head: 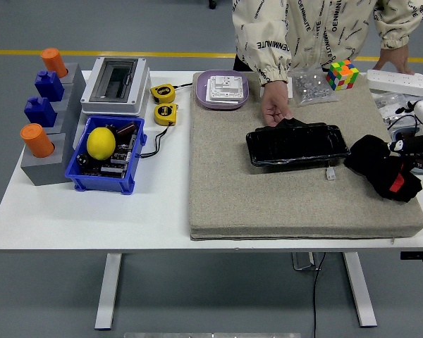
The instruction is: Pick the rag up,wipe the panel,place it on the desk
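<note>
One robot hand shows, the right one, at the right edge of the frame just beside the rag; only a small white and black part of it is visible, so whether its fingers are spread or curled cannot be told. The black rag, with a red patch on it, lies bunched at the right of the beige mat, just right of the glossy black panel, which lies flat in the mat's middle right. At the left of the frame a blue bin holds a yellow lemon, next to a grey block stand carrying orange and blue pieces. Farther back sit two yellow tape measures, a grey enclosure box and a purple plate bearing a white switch. At the top a person's hand rests on the panel's far edge, near a plastic bag, a colour cube and a white power strip.
</note>
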`<state>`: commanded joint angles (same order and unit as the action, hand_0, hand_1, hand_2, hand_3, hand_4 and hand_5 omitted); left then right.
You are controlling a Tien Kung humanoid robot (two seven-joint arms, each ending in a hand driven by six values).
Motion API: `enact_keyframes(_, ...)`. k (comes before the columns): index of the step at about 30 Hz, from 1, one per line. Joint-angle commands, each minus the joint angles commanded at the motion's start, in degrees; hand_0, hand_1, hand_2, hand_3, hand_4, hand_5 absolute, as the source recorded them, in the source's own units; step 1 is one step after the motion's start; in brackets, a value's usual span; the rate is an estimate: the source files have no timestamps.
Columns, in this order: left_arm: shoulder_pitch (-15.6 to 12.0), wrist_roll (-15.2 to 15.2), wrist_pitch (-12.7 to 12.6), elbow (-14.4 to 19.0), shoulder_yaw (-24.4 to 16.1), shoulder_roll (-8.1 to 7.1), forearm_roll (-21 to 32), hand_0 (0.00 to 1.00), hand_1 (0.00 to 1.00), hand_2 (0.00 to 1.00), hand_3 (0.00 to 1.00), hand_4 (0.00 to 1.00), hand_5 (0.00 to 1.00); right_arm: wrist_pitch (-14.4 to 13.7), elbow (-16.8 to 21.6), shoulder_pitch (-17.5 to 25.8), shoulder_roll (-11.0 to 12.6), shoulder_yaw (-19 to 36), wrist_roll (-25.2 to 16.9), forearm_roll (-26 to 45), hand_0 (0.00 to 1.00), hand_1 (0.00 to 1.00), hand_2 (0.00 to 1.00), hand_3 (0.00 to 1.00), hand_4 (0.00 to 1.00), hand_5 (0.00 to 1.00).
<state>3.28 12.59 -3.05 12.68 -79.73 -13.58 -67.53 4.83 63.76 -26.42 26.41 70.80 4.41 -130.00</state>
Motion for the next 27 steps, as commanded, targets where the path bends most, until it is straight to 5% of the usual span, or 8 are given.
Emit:
enact_keyframes(8,-0.03,0.00,-0.02,-0.06,-0.08,-0.06,-0.04,0.635,0.658,0.684,0.573,0.613,0.507,-0.80,-3.26,-0.97,-0.90,-1.55,-0.50,0.00,0.786,0.726,0.806,0.809,0.998,0.626)
enact_keyframes(27,-0.34,0.04,0.02,-0.08,0.86,0.01,0.62,0.635,0.658,0.683,0.573,0.612,0.507,-11.81,-11.67,-1.90,-2.40,-4.05,-5.41,1.38,0.782,0.732,0.809,0.802,0.998,0.630)
